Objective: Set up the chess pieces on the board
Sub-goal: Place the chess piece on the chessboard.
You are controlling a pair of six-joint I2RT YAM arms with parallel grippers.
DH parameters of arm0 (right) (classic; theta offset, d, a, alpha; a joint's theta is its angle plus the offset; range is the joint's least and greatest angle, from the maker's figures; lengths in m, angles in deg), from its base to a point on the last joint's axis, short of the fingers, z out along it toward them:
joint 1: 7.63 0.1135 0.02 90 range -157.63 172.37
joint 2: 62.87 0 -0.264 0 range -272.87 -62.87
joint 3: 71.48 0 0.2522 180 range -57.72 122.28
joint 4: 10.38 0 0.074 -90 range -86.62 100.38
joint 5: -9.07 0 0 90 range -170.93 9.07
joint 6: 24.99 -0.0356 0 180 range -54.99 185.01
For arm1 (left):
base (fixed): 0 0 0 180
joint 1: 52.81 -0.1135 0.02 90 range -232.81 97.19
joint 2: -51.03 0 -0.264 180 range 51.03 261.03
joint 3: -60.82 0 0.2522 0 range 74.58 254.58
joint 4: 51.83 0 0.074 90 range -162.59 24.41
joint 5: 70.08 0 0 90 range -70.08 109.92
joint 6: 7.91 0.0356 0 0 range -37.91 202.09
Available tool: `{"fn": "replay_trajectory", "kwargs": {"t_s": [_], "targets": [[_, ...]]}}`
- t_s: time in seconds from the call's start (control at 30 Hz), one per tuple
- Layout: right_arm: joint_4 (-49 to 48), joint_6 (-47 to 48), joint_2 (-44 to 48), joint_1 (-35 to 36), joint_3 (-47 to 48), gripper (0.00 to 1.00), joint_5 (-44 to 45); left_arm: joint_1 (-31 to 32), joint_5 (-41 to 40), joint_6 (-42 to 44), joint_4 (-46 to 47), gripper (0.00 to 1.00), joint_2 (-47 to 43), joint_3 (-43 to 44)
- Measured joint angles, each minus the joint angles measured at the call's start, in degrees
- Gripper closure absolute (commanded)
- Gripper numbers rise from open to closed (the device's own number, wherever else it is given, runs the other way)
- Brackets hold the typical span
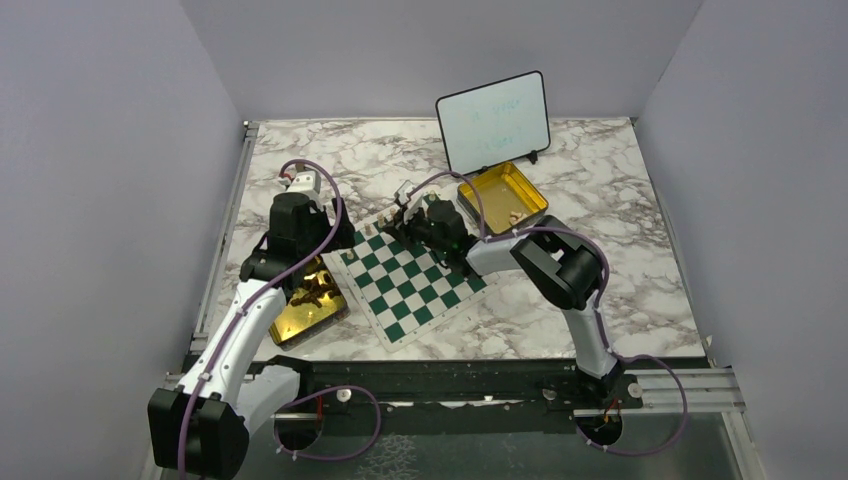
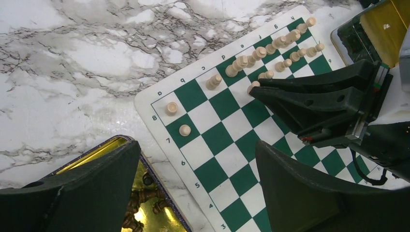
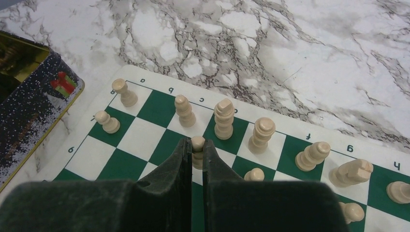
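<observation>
The green-and-white board point(image 1: 410, 285) lies at the table's middle. Pale chess pieces point(image 3: 224, 118) stand in a row along its far edge, with several pawns point(image 3: 107, 121) in the row in front. My right gripper point(image 3: 197, 144) is shut on a pale pawn point(image 3: 197, 143), upright and low over the second row; the pawn's head point(image 2: 253, 86) shows at the fingertips in the left wrist view. My left gripper point(image 2: 197, 147) hangs open and holds nothing, straddling the board's left edge and a gold tin point(image 2: 145, 203) of dark brown pieces.
The left gold tin point(image 1: 305, 310) lies against the board's left side. Another gold tin point(image 1: 503, 193) sits behind the board at the right, under a small framed whiteboard point(image 1: 495, 120). The marble tabletop point(image 1: 620, 260) runs to walls on three sides.
</observation>
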Motion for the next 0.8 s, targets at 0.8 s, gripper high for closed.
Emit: {"fn": "replay_trajectory", "kwargs": {"t_s": [0.8], "targets": [[0.98, 1.92, -3.04, 1.55, 1.75, 0.94, 2.84, 0.35, 0.00, 0.02, -0.02, 0.11, -0.33, 0.00]]}}
